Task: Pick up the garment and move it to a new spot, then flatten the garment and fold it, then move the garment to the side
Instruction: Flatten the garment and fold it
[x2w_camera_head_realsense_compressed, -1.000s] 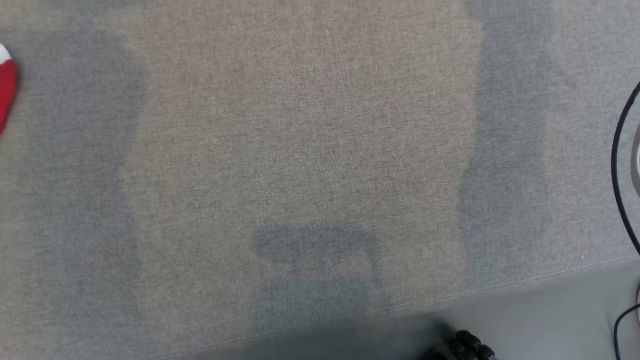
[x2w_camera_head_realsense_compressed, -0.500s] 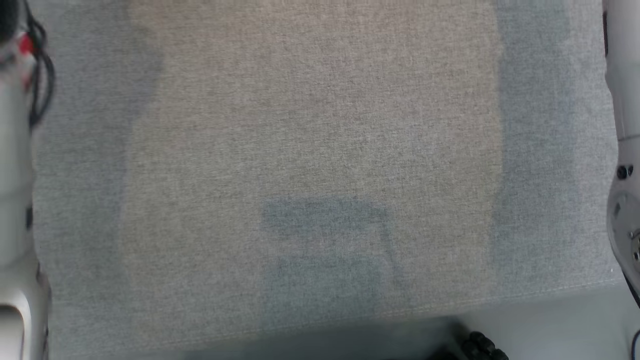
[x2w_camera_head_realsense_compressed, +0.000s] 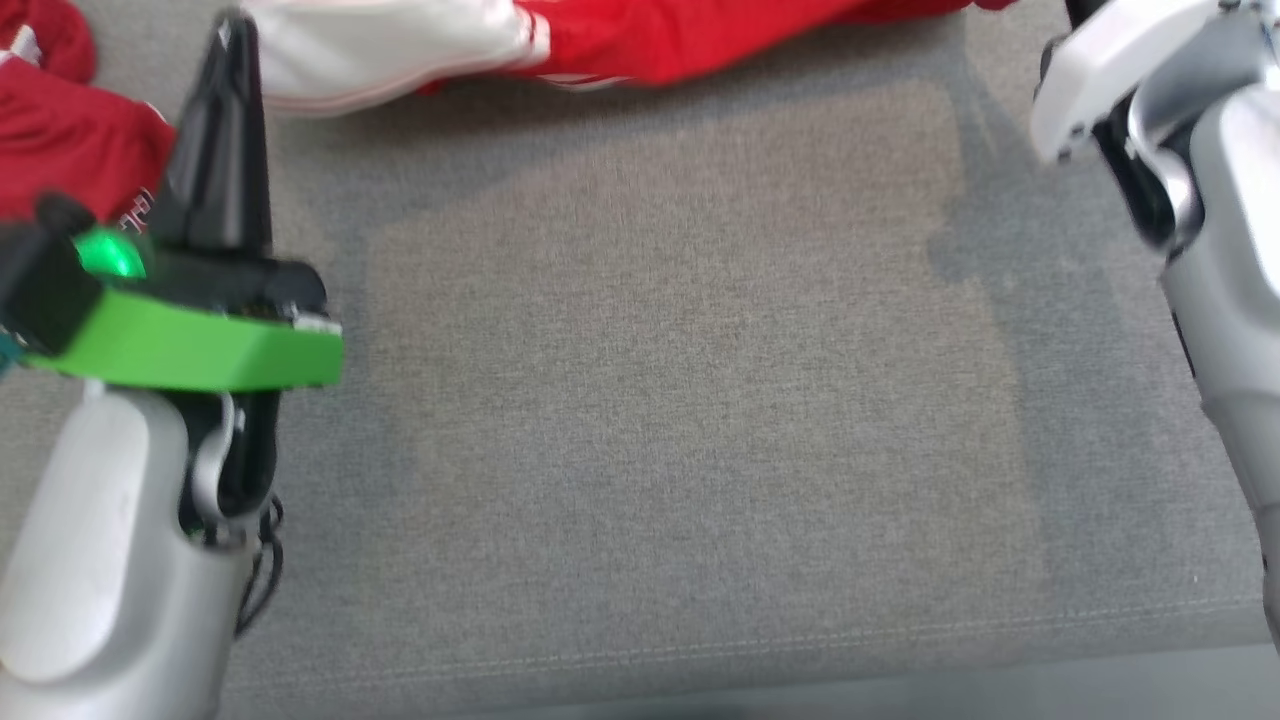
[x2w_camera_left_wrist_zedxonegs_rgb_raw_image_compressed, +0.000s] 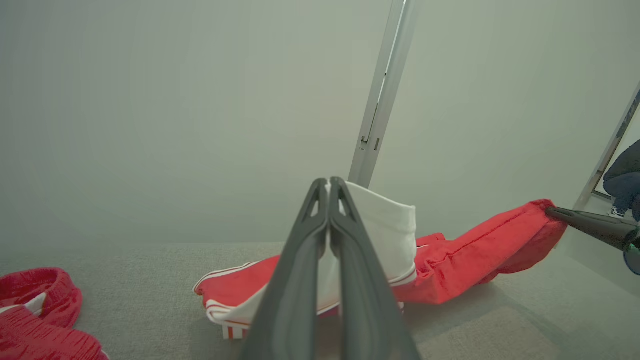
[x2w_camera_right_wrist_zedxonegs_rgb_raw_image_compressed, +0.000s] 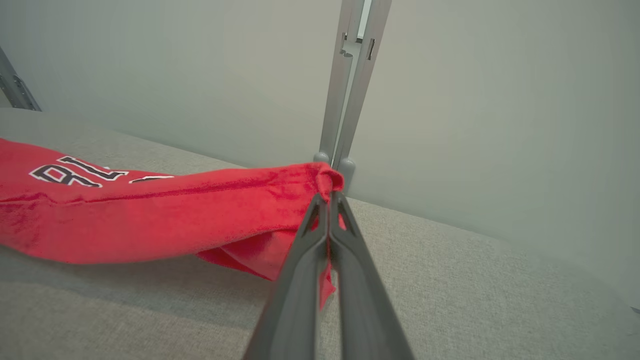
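Two hands, both closed tight, both pinching the garment. The left hand has the white sleeve part nipped at its fingertips, the cloth lifted off the surface. The right hand grips a bunched red corner. The garment is strung between them and sags onto the grey surface just ahead of both hands.

Around: a second red cloth lies close beside the left hand on its left, apart from the held garment. A metal post stands upright beyond the fingertips against a pale wall, behind the garment.

Views: the right wrist view shows dark lettering on the red body. The left wrist view shows a striped hem, the right hand's tip at the far red end, and part of a dark-clad person past that. The head view shows the right forearm.

Room: a broad bare stretch of surface lies behind both hands, running back to the stitched front edge.
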